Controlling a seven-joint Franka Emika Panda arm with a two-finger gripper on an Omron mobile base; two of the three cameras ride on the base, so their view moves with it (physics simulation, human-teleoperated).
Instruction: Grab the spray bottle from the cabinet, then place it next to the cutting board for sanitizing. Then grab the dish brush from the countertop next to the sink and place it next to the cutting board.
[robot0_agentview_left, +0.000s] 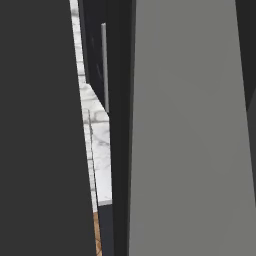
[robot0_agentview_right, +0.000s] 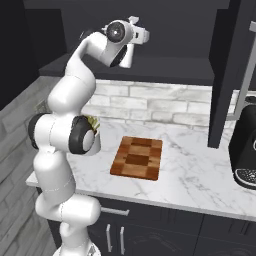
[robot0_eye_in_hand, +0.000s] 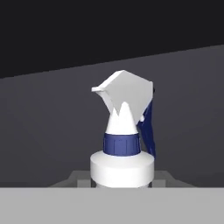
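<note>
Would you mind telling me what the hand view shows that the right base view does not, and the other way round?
The hand view alone shows the spray bottle close up: its white trigger head, dark blue collar and white shoulder, upright against a dark cabinet interior. The right base view alone shows the cutting board lying flat on the marble countertop, the dark coffee machine at the right, and the white arm reaching up into the open cabinet. Both share that dark cabinet interior; neither shows clearly how the jaws stand.
</note>
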